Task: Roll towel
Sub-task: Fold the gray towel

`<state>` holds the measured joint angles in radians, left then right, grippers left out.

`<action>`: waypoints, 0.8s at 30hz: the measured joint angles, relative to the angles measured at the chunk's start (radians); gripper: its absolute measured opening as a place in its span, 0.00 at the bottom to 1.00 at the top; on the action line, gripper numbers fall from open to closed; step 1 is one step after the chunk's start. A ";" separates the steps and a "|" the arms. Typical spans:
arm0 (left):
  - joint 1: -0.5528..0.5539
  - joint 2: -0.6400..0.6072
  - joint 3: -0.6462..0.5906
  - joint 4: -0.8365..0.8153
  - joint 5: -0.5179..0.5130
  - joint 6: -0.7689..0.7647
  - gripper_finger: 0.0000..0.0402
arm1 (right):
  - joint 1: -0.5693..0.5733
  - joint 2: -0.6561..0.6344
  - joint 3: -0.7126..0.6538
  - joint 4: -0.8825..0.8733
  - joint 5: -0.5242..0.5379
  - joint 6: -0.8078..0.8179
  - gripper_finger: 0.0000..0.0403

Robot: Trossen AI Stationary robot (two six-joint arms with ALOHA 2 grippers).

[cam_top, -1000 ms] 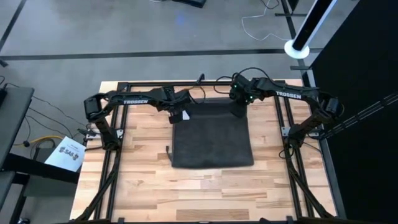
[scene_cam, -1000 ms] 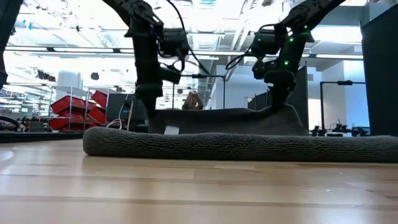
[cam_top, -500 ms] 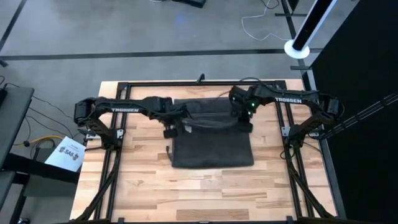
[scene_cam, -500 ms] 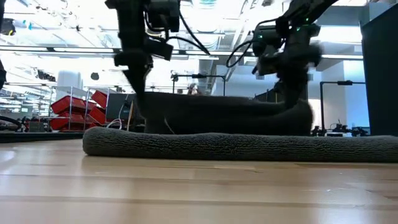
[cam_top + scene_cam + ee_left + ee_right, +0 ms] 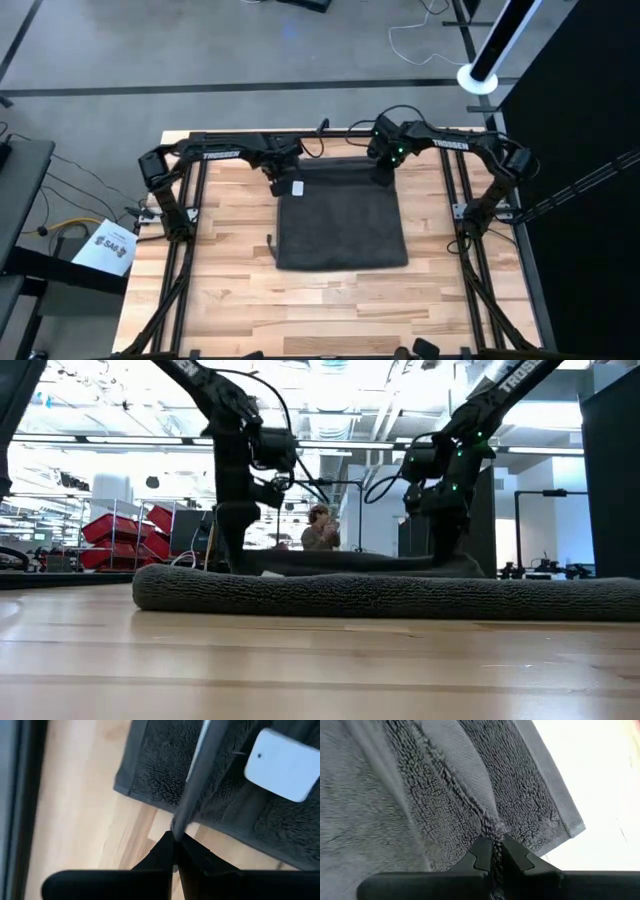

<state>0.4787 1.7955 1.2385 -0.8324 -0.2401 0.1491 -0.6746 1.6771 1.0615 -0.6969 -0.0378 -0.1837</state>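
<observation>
Towel (image 5: 341, 228) lies folded over on itself and unrolled on the table (image 5: 220, 290), its far corners pinched in the closed left gripper (image 5: 277, 182) and right gripper (image 5: 384, 176), so rolling has barely begun.

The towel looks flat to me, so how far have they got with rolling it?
Done: the towel lies folded over on itself on the table, no roll visible. In hand: the left gripper and right gripper each pinch its far edge. Left: the whole rolling.
</observation>
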 joint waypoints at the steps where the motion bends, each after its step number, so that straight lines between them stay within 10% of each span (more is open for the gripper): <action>1: 0.000 0.010 0.000 0.012 -0.013 -0.002 0.00 | 0.001 0.004 0.000 0.011 0.009 0.000 0.01; 16: 0.006 0.040 -0.001 0.040 -0.109 -0.149 0.01 | 0.004 0.012 0.000 0.081 0.097 0.049 0.18; 24: 0.007 0.040 -0.001 0.004 -0.113 -0.197 0.23 | 0.013 -0.027 0.000 0.051 0.097 0.052 0.37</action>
<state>0.4854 1.8355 1.2373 -0.8287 -0.3534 -0.0475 -0.6617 1.6503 1.0615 -0.6457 0.0593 -0.1316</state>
